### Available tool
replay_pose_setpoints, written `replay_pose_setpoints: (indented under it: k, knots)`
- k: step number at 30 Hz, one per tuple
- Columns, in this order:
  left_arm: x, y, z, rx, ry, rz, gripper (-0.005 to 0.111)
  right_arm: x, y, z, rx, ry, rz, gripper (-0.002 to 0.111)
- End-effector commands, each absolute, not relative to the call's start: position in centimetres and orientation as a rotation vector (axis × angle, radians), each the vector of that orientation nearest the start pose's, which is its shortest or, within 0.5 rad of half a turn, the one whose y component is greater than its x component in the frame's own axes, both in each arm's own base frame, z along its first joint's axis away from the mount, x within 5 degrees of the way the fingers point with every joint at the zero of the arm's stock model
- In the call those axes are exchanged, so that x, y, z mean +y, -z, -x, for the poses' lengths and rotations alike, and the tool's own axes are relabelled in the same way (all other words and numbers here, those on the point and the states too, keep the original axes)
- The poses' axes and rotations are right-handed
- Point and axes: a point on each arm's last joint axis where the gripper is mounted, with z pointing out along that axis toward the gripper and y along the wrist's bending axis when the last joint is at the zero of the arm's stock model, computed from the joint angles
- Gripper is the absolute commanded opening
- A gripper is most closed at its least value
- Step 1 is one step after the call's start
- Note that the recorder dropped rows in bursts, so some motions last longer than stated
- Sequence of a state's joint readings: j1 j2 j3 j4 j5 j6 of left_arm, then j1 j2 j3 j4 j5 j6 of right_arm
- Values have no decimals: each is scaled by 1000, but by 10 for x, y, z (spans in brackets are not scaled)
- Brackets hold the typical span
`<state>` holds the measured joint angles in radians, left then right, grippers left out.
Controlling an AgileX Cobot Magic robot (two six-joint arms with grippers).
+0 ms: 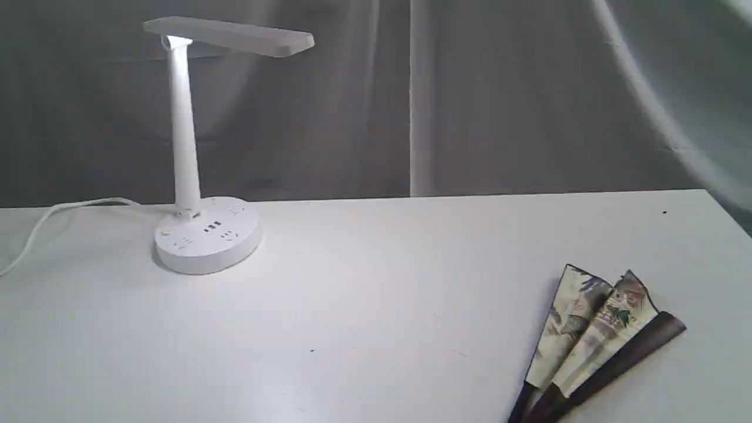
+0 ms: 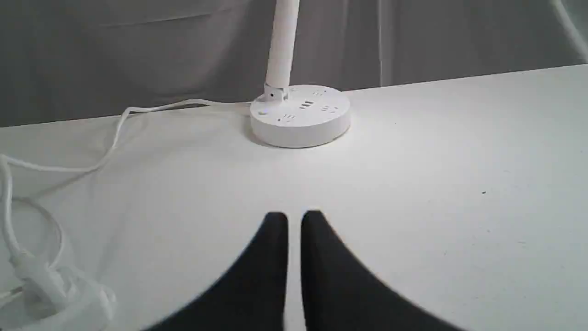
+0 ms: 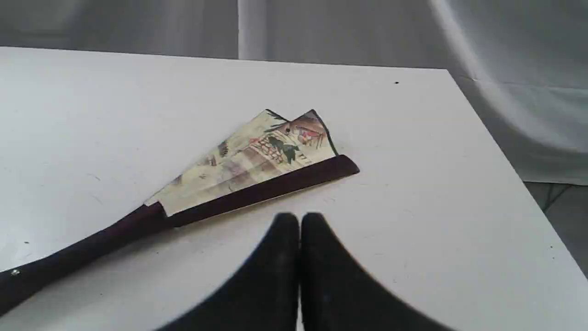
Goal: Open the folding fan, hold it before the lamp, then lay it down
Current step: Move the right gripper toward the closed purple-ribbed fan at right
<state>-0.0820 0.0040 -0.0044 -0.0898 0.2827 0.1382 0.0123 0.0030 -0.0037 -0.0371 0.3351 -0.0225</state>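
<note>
Exterior view: one lamp, upright on the white surface at far left, head lit. One white cord trails from its round base. One folding fan lies flat at near right, well apart from the lamp, only two pleated panels spread, maroon ribs toward the near edge.

Left wrist view: one left gripper, fingertips almost together with a thin slit between, nothing in it. Lamp base ahead, cord looped alongside.

Right wrist view: one right gripper, fingertips pressed together, empty. Fan just beyond the tips, not touching.
</note>
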Motion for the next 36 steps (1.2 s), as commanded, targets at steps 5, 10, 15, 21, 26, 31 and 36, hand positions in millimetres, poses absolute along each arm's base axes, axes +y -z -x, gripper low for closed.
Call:
replay_pose_setpoints:
  k: [5, 10, 15, 21, 26, 31, 36]
  knots:
    - [-7, -188, -55, 1753, 47, -125, 5, -1, -183, -54, 1815, 45, 55, 0]
    - [-7, -188, -55, 1753, 47, -125, 5, -1, -183, -54, 1815, 45, 55, 0]
    - [-7, -188, -55, 1753, 47, -125, 5, -1, -183, -54, 1815, 45, 55, 0]
    - [-7, -188, -55, 1753, 47, -125, 5, -1, -183, -54, 1815, 45, 55, 0]
    - [-7, -188, -55, 1753, 47, -125, 5, -1, -183, -54, 1815, 45, 55, 0]
    - [-7, -188, -55, 1753, 47, -125, 5, -1, -183, -54, 1813, 46, 56, 0]
    - [-7, -188, -55, 1753, 47, -125, 5, 0, -191, -55, 1732, 44, 55, 0]
